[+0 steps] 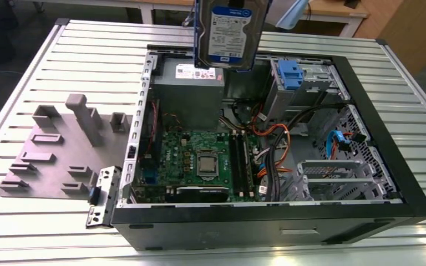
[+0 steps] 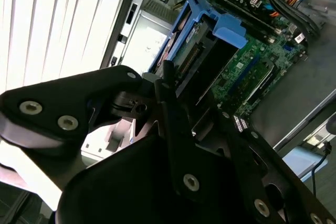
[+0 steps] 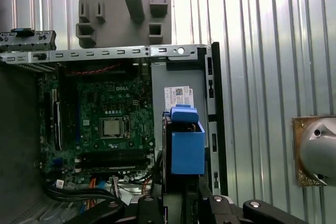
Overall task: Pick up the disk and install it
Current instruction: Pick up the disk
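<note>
Lighting: bright, diffuse. Exterior view: slatted table [image 1: 35,55] evenly lit; disk [image 1: 228,27] label flatly lit; computer case [image 1: 272,227] interior dim, soft-shadowed. Second wrist view: table slats blown out to white glare; gripper [image 2: 189,90] near-black, underexposed.

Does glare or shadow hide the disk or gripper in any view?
Second wrist view: the slatted table is blown out white and the gripper reads as a dark mass, yet the disk it holds is legible. Exterior view and first wrist view: even light, no glare on the disk.
</note>
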Tool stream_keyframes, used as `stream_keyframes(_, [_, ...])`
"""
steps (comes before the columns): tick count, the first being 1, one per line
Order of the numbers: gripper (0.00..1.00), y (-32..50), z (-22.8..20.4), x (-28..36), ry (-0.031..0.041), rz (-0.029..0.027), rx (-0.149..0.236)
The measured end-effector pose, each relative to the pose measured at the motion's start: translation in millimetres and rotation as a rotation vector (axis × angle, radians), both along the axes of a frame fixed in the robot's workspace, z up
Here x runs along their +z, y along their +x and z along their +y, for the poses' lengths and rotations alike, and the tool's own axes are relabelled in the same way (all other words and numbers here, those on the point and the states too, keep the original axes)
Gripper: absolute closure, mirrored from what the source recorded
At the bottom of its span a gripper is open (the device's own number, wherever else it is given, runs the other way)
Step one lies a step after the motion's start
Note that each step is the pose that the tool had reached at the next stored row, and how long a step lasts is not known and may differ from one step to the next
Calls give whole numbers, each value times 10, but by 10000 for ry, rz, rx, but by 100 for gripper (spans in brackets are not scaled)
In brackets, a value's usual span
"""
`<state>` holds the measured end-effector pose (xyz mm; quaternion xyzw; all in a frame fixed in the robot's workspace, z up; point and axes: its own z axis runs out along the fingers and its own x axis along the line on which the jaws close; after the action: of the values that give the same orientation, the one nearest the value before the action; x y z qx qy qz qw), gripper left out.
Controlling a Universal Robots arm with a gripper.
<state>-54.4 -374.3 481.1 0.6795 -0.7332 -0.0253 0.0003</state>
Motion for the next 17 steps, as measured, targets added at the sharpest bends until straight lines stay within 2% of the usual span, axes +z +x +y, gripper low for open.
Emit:
stream_keyframes(6, [65,35,0,0,0,0,-1])
stream_keyframes(12, [65,36,-1,0,0,0,-1])
stream_keyframes(17, [65,36,-22,0,1,0,-1])
